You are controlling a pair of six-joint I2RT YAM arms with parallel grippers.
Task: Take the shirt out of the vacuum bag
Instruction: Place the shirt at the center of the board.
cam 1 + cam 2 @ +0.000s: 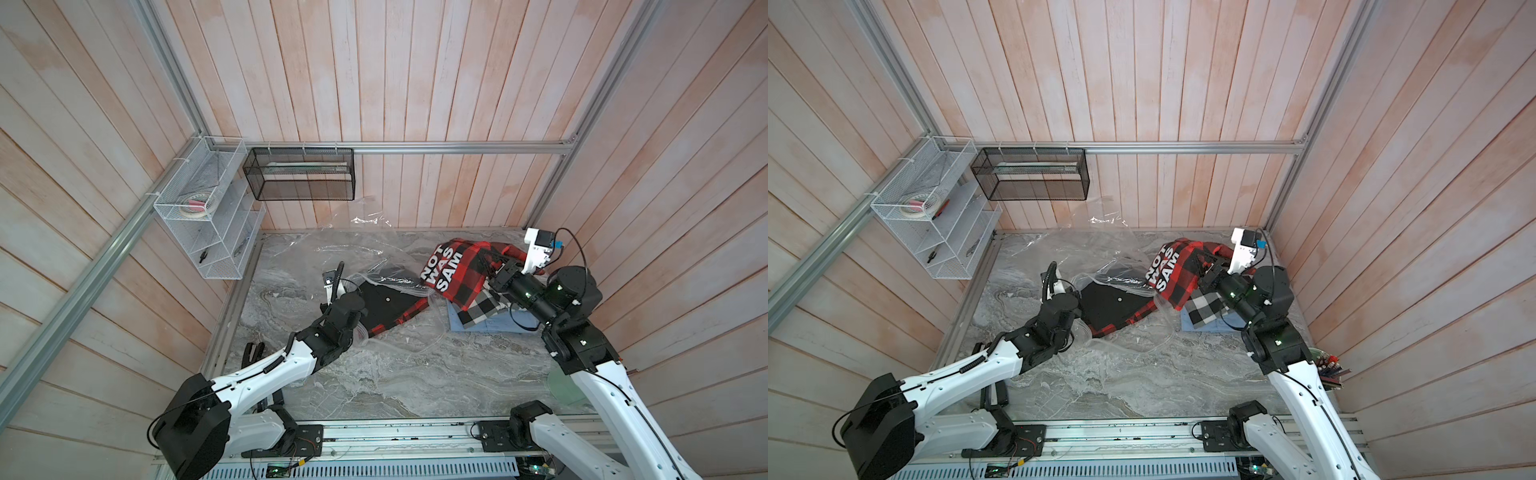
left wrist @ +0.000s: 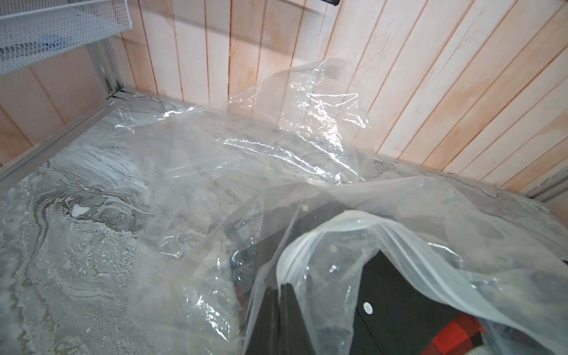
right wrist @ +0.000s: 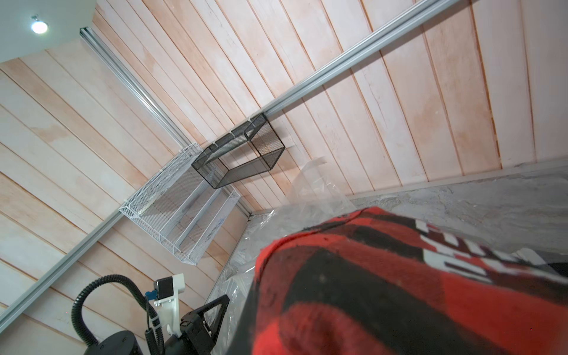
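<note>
Evidently, the vacuum bag (image 1: 353, 249) is spread across the tabletop (image 1: 395, 374) toward the back wall, and its zip rim is pinched between the closed left fingers (image 2: 292, 313). The red plaid shirt (image 1: 457, 278) is raised over a stack of folded clothes (image 1: 482, 309) by the right fingers (image 1: 494, 264), seemingly clamped on its cloth. Another garment, black with red plaid, is left inside the bag's mouth.

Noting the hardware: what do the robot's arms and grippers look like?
Both arms, left arm and right arm, have white shell links with black joint housings. A ribbed black hose loops at the left wrist; a thin black cable arcs by the right wrist's white camera mount, which carries a blue part. Small green lights dot the right forearm. The left gripper has black wedge-shaped fingers.
</note>
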